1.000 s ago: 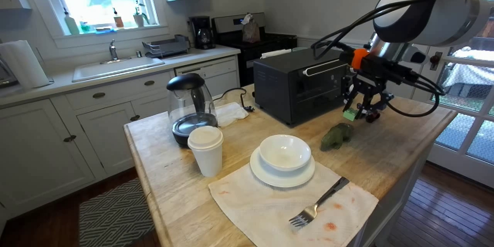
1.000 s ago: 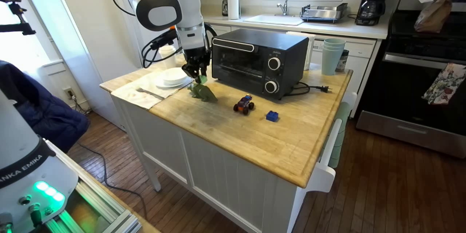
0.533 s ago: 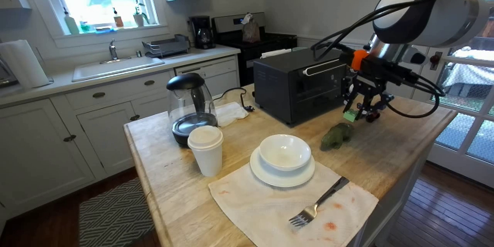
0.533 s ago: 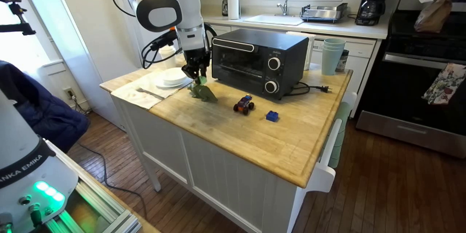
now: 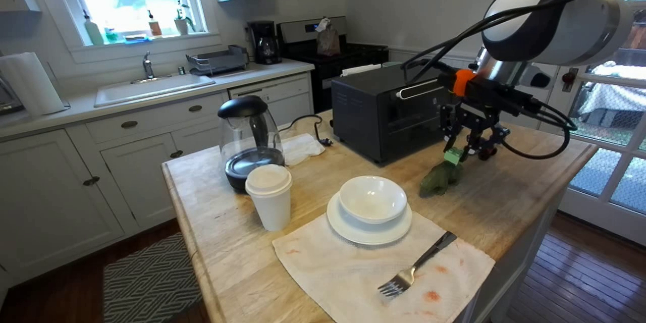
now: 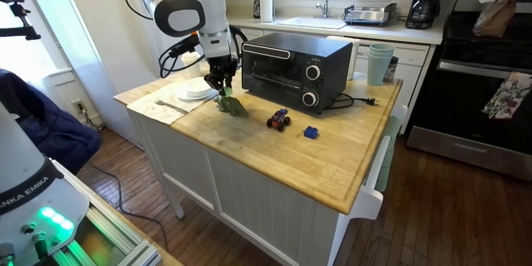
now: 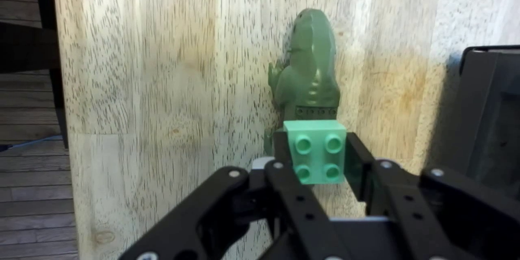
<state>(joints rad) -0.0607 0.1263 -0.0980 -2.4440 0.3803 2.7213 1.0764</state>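
My gripper (image 7: 317, 158) is shut on a mint-green toy brick (image 7: 317, 152), with a black finger on either side and its studs facing the wrist camera. The brick also shows at the fingertips in both exterior views (image 5: 452, 155) (image 6: 227, 91). A dark green toy dinosaur (image 7: 312, 61) stands on the wooden tabletop right below the brick. It shows in both exterior views (image 5: 440, 180) (image 6: 232, 107). The brick overlaps the dinosaur's back in the pictures; I cannot tell whether they touch. The part of the dinosaur under the brick is hidden in the wrist view.
A black toaster oven (image 6: 297, 70) stands close beside the gripper. A toy truck (image 6: 278, 119) and a blue brick (image 6: 310, 132) lie on the tabletop. A white bowl (image 5: 372, 199) on a plate, a fork (image 5: 416, 265), a paper cup (image 5: 270, 197) and a glass kettle (image 5: 251, 141) stand nearby.
In both exterior views my gripper has shifted slightly left and down with the brick. The dinosaur and the other things have not moved.
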